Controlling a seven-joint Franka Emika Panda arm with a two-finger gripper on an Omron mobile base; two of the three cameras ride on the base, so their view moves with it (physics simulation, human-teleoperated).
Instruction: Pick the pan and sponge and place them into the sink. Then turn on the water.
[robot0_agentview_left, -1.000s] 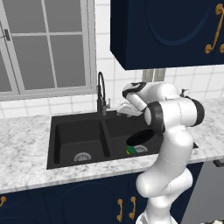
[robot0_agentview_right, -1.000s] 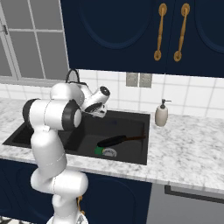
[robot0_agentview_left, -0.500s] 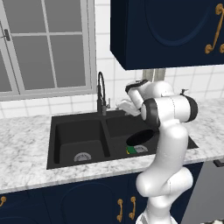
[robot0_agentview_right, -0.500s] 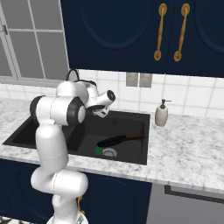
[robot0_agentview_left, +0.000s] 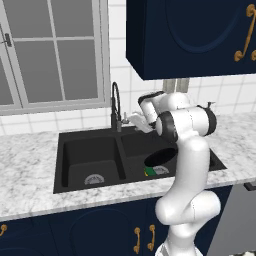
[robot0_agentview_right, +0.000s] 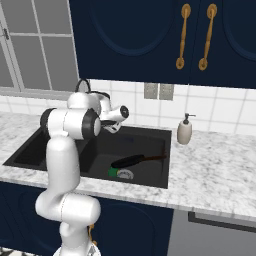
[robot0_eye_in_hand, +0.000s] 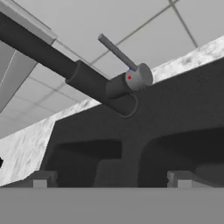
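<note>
1. Pan (robot0_agentview_right: 131, 161) lying in the right basin of the sink (robot0_agentview_right: 150, 134), black and shallow, wooden-looking handle pointing toward the soap bottle (robot0_agentview_right: 184, 131); likely rigid and fairly heavy, best taken by the handle if ever lifted again.
2. Sponge (robot0_agentview_right: 113, 172) just beside the pan near the silver drain, green face up; likely soft, light and squashy, easy to pinch across its short sides. Seen too in the left base view (robot0_agentview_left: 149, 171), at the basin's front.
3. Both already in the sink, so what remains, judging by the layout, is the water: no blue stream visible.
4. Faucet (robot0_agentview_left: 116, 106) standing at the back, behind the divider between the basins; dark gooseneck, stiff metal. Lever (robot0_eye_in_hand: 117, 52), a thin grey rod on a round hub, looking smooth and slippery; probably best pushed near its free end rather than clamped.
5. Pincer (robot0_agentview_left: 131, 120) held wide apart, nothing between its fingers, close beside the faucet base and above the sink's rear edge.
6. Marble-patterned worktop (robot0_agentview_right: 220, 175) all round, navy cabinets above and below.
</note>
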